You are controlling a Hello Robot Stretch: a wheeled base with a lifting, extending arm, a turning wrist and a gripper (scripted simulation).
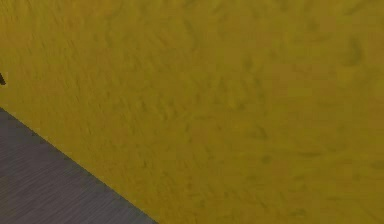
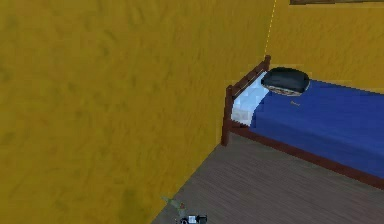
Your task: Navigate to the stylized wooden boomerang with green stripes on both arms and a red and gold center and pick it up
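One bed (image 2: 322,122) — one gripper (image 2: 177,208) — arm side view

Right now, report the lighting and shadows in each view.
Forward view: yellow wall evenly lit, mottled, no glare, floor dark. Arm side view: bedside wall dims toward the lower left, blue bed well lit, no glare.

Gripper (image 2: 177,209) — low, near bottom edge
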